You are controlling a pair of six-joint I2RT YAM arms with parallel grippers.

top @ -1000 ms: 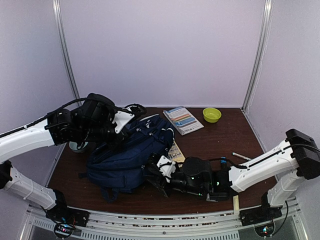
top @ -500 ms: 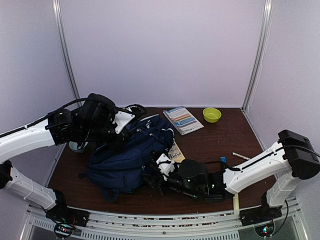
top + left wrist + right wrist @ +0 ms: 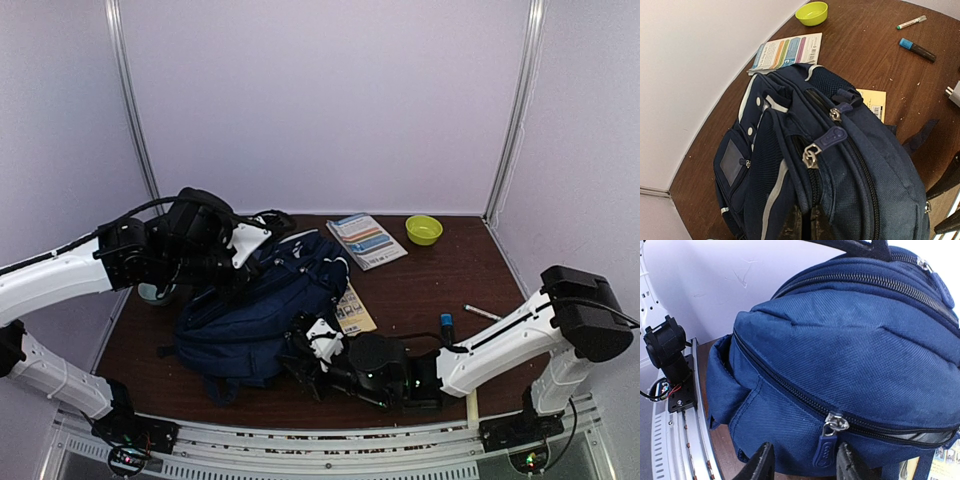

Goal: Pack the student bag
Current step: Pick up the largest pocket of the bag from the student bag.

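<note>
The right pincer (image 3: 805,464) stands released, its fingers straddling the zipper pull (image 3: 826,449) low on the student bag (image 3: 255,310), which lies on the worktop (image 3: 440,280) left of centre. The left pincer (image 3: 802,227) looks clenched on the bag's top fold. If the right one closes off-centre, it may pinch fabric or flick the dangling pull aside. A tug would then drag the soft bag instead of running the zip.
</note>
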